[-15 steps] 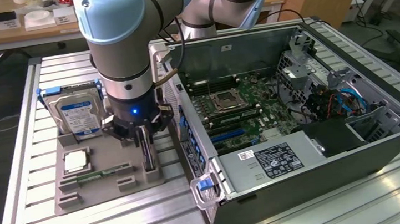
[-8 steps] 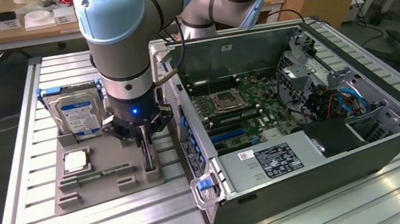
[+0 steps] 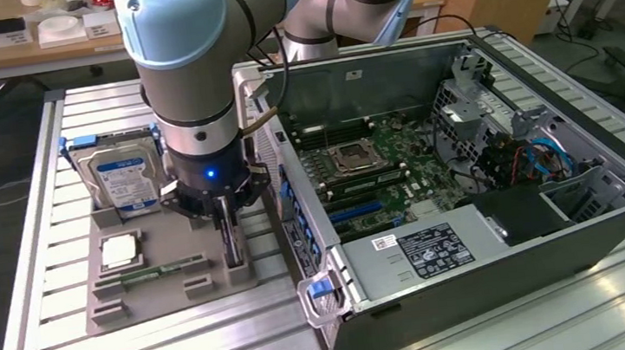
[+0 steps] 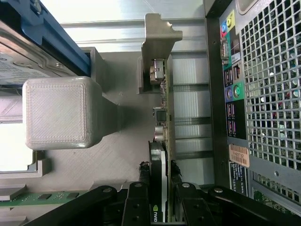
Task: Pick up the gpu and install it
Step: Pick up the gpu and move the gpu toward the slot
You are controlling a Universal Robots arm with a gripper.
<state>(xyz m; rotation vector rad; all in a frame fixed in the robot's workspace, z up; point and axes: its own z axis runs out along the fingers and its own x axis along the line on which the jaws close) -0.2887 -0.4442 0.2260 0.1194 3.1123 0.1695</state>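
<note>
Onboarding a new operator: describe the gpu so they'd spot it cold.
Beside the open computer case, on the exterior view's left, sits a grey tray. The gpu is the thin dark card standing on edge at the tray's case side, under the pincer; the hard drive is boxy, the memory stick flat and green.

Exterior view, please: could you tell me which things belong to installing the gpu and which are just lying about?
For the job:
- gpu, standing on edge in the grey tray
- gripper, down over the gpu
- open computer case

Lying about, in the same tray:
- hard drive
- memory stick
- silver chip
</note>
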